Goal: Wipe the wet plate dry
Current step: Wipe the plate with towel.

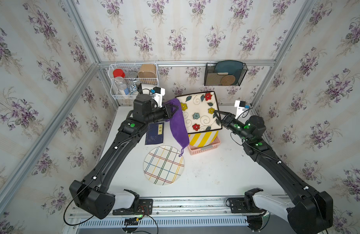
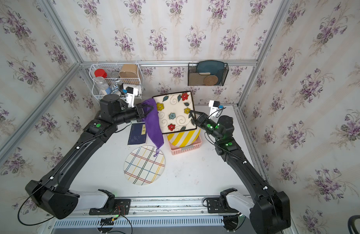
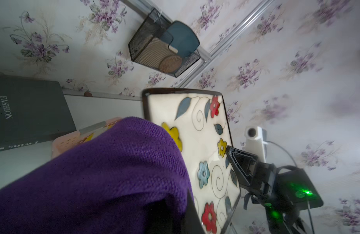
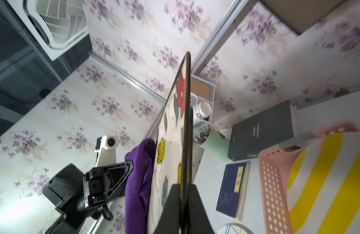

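The square cream plate (image 1: 199,113) (image 2: 175,113) with painted flowers and a dark rim is held up on edge above the table. My right gripper (image 1: 216,115) (image 2: 192,114) (image 4: 183,188) is shut on its right rim. A purple cloth (image 1: 178,125) (image 2: 153,125) (image 3: 104,172) hangs from my left gripper (image 1: 177,109) (image 2: 152,109), which is shut on it. The cloth lies against the plate's left side, over part of its face (image 3: 205,137). In the right wrist view the plate (image 4: 171,145) shows edge-on with the cloth (image 4: 136,182) beside it.
On the table under the arms lie a round plaid plate (image 1: 164,165), a blue book (image 1: 154,133) and a pink basket (image 1: 203,151) holding a yellow-striped plate (image 1: 203,137). A white wire basket (image 1: 132,81) and a black mesh holder (image 1: 224,74) hang on the back wall. A black book (image 3: 29,113) lies behind.
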Controlling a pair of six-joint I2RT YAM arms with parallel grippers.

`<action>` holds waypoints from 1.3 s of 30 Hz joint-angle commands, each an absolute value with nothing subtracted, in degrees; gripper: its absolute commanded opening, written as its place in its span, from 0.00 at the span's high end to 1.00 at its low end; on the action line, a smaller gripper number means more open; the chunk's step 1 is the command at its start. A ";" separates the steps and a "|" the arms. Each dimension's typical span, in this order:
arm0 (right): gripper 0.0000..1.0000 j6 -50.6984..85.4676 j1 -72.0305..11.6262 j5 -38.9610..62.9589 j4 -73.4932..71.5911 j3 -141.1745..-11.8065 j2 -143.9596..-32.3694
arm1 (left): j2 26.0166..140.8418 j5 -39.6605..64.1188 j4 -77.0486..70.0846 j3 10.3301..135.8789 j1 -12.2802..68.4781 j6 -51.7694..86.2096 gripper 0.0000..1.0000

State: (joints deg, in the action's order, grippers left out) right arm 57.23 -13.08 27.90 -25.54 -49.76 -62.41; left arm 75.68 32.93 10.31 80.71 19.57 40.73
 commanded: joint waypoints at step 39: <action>1.00 73.00 -15.02 27.65 -64.78 -58.87 -72.54 | 95.45 33.12 -80.71 79.49 29.36 111.42 1.00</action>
State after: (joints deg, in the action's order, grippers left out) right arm 74.06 -13.34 28.58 -59.88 -60.31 -74.15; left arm 95.22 33.04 -73.06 78.81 29.71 109.73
